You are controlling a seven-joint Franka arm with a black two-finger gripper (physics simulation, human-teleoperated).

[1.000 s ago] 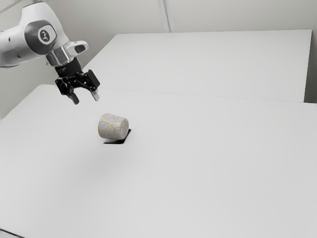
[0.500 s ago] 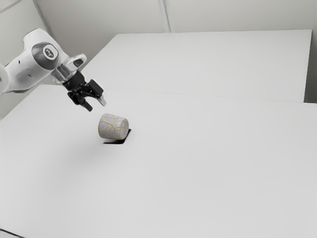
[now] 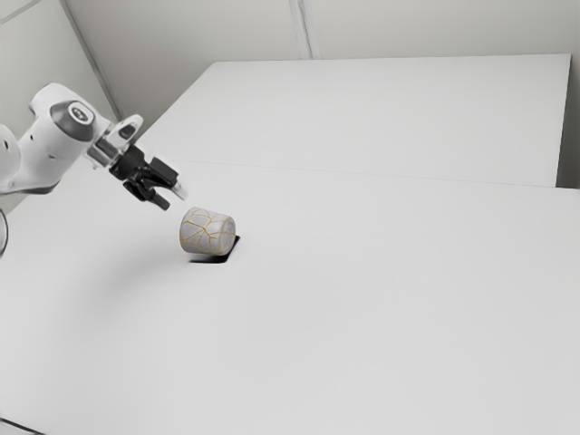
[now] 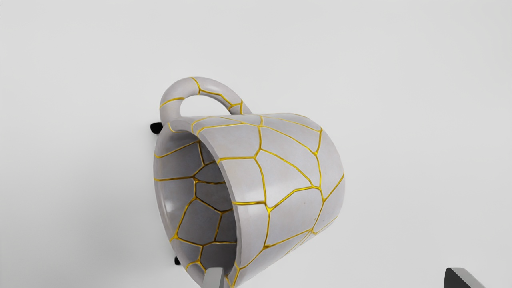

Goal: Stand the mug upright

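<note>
Grey mug (image 3: 207, 232): lying on its side on the table (image 3: 362, 317), not upright, with gold lines branching over its outer wall
Gripper (image 3: 172, 198): released, holding nothing, its fingers parted; in the exterior view it hangs above the table, near the mug and toward the exterior view's left of it, tilted down toward the mug
Fingertips (image 4: 213, 279): in the wrist view one overlaps the mug's rim at the edge of the mouth, the other is out past the mug's wall, apart from it
Mouth (image 4: 200, 200): open sideways, the inside in shade and crossed by the same gold lines
Handle (image 4: 200, 86): a closed loop out from the mug's side, pale table visible through it
Dark patch (image 3: 213, 259): on the table just beside the mug's underside
Arm (image 3: 63, 149): white and grey, coming in from the exterior view's left
</note>
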